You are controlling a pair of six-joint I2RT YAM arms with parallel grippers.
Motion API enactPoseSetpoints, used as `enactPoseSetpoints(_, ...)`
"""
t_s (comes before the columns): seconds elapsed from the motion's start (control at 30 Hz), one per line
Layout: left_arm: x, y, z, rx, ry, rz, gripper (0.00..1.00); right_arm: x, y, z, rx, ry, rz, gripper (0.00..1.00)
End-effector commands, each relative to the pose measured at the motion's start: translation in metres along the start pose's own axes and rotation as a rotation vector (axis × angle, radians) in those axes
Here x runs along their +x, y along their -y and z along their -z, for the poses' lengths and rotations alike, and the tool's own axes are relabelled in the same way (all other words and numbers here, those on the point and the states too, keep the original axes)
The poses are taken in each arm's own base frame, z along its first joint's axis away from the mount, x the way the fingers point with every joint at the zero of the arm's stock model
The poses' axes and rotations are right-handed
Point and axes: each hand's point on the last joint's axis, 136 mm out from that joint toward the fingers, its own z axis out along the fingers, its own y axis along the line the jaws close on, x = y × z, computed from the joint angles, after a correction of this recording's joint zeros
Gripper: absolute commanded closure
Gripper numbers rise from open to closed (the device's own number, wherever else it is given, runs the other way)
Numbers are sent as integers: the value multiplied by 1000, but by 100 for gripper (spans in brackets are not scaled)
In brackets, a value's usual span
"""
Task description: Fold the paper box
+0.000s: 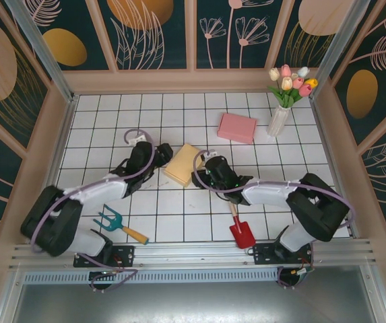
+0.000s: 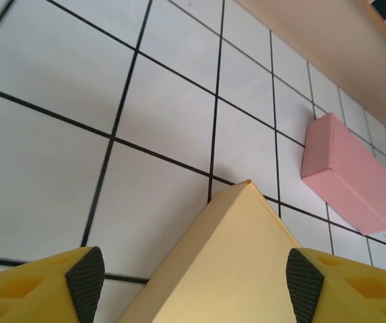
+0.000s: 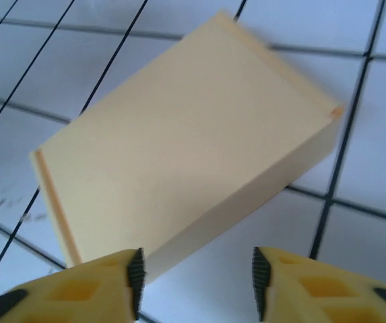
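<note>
From the top external view, the closed pale-yellow cardboard box (image 1: 182, 165) lies flat near the middle of the white tiled table (image 1: 112, 114), turned at an angle to the grid lines. The left gripper (image 1: 160, 156) sits at the box's left end and the right gripper (image 1: 199, 176) at its right, near end. A closed pink cardboard box (image 1: 237, 128) rests farther back, well apart from the yellow one. Just to its right stands a white vase of tulips (image 1: 280, 120). Near the arm bases lie a teal hand rake with a wooden handle (image 1: 118, 224) on the left and a red trowel (image 1: 241, 231) on the right.

In the left wrist view, the left gripper (image 2: 195, 282) is spread wide. Its black pads (image 2: 85, 282) stand on either side of the yellow box (image 2: 226, 249), whose corner points away from the camera. The left-hand pad does not touch the cardboard; whether the right-hand one does cannot be told. The pink box (image 2: 347, 171) lies beyond, to the right.

In the right wrist view, the right gripper (image 3: 197, 279) is released, with bare tile showing between its fingertips (image 3: 135, 276). The yellow box (image 3: 179, 155) lies flat just ahead of them, lid closed. Its near long edge runs close to the left-hand fingertip in this view.
</note>
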Motion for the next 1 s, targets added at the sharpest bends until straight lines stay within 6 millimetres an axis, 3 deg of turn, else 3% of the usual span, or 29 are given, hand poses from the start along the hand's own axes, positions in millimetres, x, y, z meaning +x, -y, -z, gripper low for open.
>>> enactPoseSetpoints(0.0, 34, -23, 14, -28, -44, -5, 27, -32, 16, -1, 120, 18, 184, 42)
enactPoseSetpoints(0.17, 68, -16, 26, 88, -103, 52, 27, -46, 17, -40, 33, -61, 223, 38)
enactPoseSetpoints(0.27, 72, -11, 30, 120, -110, 66, 27, -52, 36, -64, 26, -88, 184, 37)
enactPoseSetpoints(0.4, 73, 1, 27, 156, -127, 73, 27, -50, 44, -86, -24, -141, 173, 37)
enactPoseSetpoints(0.67, 82, 3, 12, 153, -151, 90, 27, -52, 32, -90, -116, -146, 137, 36)
enactPoseSetpoints(0.97, 98, 10, -7, 168, -198, 127, 26, -37, 26, -94, -187, -195, 116, 35)
